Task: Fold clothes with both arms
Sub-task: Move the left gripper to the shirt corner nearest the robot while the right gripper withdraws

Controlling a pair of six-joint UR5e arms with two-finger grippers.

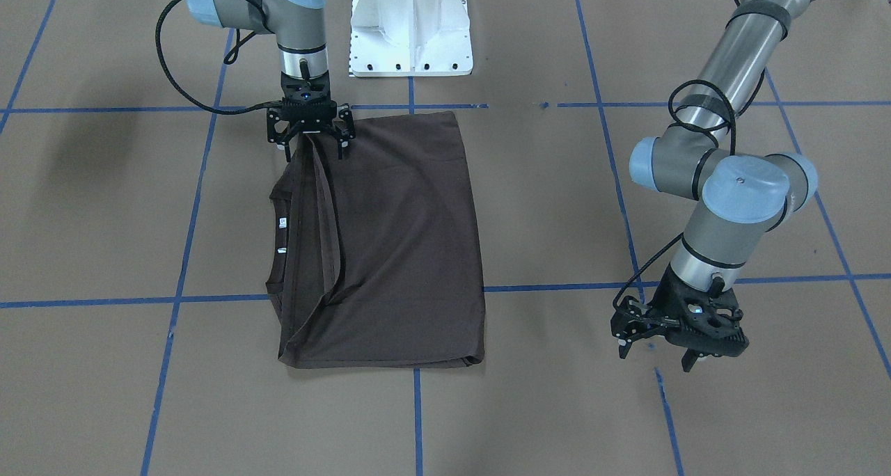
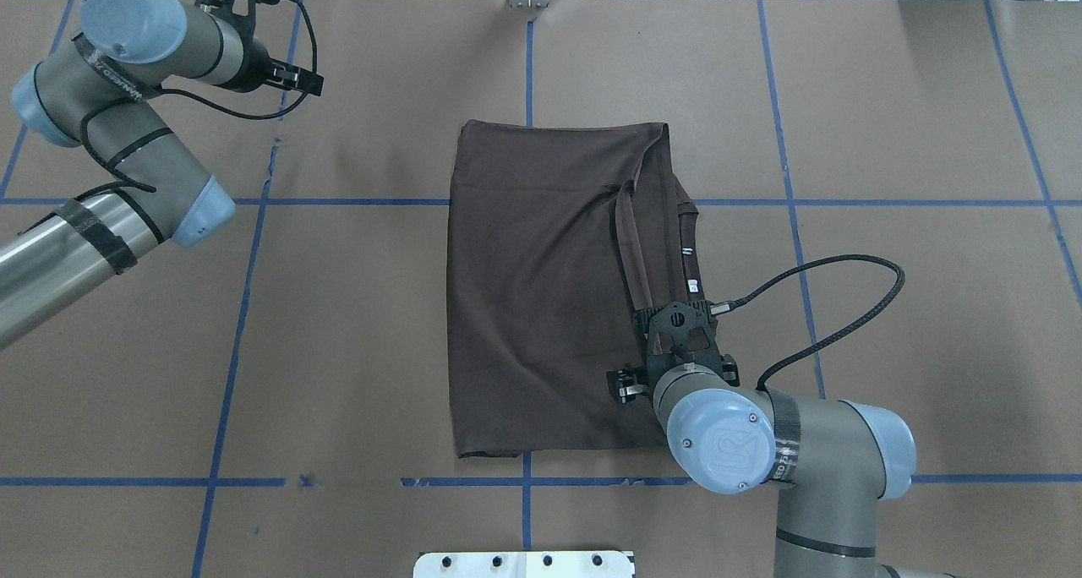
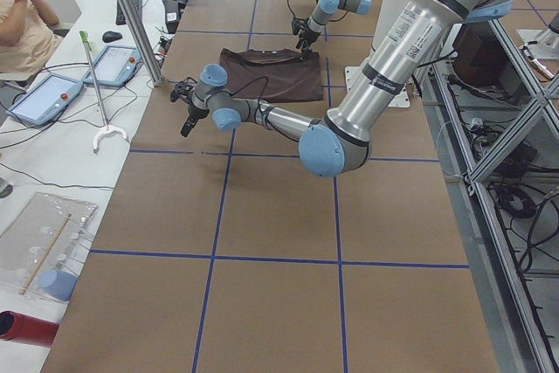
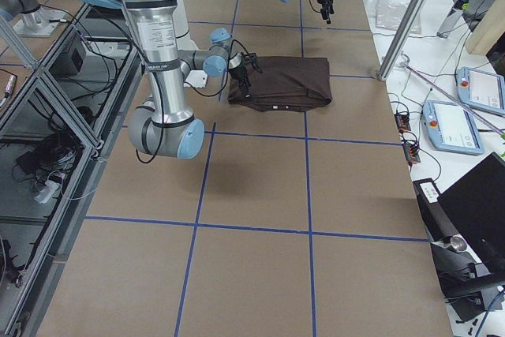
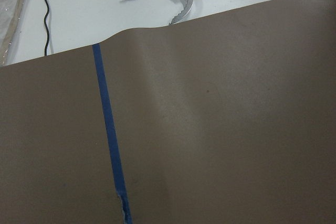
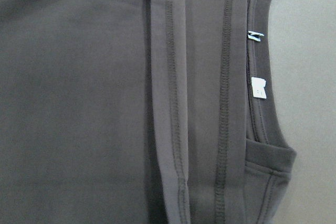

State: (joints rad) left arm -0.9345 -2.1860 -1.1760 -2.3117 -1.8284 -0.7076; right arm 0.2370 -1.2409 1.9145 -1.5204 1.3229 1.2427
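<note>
1. Working the shirt (image 2: 541,291), lying as a folded rectangle mid-tabletop (image 2: 888,96), collar (image 2: 689,240) toward the right arm's side.
2. Hovering right end effector (image 1: 313,149) over the folded-up bottom hem (image 6: 173,103), jaws spread, gripping nothing.
3. Holding left end effector (image 1: 656,358) well apart over bare tabletop, spread, empty.
4. Advising for the grab: pinching all layers at the corner, lifting low, avoiding dragging.

The dark brown-grey T-shirt (image 1: 404,239) lies folded into a long rectangle at mid-tabletop (image 1: 557,406). Its ribbed collar (image 1: 276,267) and small white labels (image 1: 283,222) run along the edge on the right arm's side, with a hemmed strip folded over beside them. The right arm's gripper (image 1: 312,149) points down at the shirt's corner nearest the robot, jaws spread astride the cloth. The left arm's gripper (image 1: 655,360) hangs well apart from the shirt, jaws spread.
</note>
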